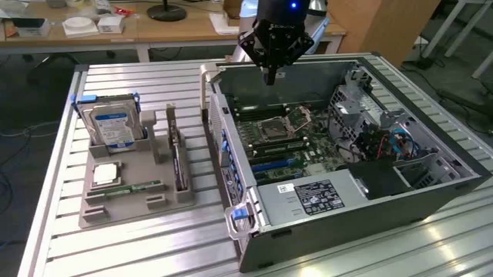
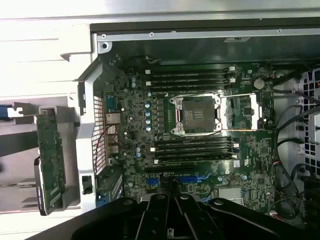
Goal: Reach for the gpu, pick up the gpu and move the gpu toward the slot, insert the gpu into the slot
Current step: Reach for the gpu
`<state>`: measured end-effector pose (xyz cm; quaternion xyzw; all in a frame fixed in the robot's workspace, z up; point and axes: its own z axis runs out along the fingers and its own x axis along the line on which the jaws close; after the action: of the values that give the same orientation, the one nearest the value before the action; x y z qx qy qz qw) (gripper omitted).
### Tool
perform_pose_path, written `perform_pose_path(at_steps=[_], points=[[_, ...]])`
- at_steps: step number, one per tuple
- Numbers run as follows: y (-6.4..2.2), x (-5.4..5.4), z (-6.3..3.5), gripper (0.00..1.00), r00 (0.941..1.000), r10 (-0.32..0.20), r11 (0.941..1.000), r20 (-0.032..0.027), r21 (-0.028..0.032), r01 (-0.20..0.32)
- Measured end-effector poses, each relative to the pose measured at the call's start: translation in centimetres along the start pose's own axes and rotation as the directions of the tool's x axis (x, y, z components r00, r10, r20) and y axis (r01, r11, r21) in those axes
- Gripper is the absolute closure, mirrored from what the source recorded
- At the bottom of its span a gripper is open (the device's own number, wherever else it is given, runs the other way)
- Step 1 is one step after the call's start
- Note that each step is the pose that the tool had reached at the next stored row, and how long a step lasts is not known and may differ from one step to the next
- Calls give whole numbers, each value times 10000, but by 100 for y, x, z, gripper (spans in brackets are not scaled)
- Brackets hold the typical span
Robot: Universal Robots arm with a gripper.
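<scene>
1. Nearest in the exterior view, the open computer case (image 1: pixel 347 231) lies on its side on the table (image 1: pixel 154 248). Lying this way turns its board upward, so parts can go in from above
2. Just beside it, on the exterior view's left, a grey holder (image 1: pixel 131 203) keeps the loose parts each in its own seat. A small green memory stick (image 1: pixel 135 187) lies flat near its front
3. The gpu (image 1: pixel 178 161) (image 2: pixel 50 160) stands on its long edge in a groove along the side of the holder that faces the case, apart from the case wall. Standing it up probably offers the top edge to a grasp from above
4. Its long axis runs from near to far, along the case's side wall. Its flat faces look toward the case and toward the drive. The pale metal end seems to be the far one, though I cannot be sure
5. Farther back, the hard drive (image 1: pixel 114 126) stands upright in a blue-cornered cradle
6. Inside the case, the motherboard (image 1: pixel 285 138) (image 2: pixel 135 125) shows blue and black expansion slots (image 1: pixel 271 165) (image 2: pixel 185 178). They run crosswise to the card's long axis
7. Farthest, the gripper (image 1: pixel 269 79) (image 2: pixel 170 200) hangs over the rear of the case's interior, its fingers pressed together on nothing. It is well apart from the card, so I judge the reach is not yet made
</scene>
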<state>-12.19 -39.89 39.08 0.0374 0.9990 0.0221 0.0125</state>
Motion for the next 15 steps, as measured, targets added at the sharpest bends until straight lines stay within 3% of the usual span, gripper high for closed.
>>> perform_pose_path(at_steps=[7, 15], points=[[-2, 22, 0, 90, 10000, 1, 10000, 2, -2, -1], [-15, 208, -4, 90, 10000, 1, 10000, 0, 0, -1]])
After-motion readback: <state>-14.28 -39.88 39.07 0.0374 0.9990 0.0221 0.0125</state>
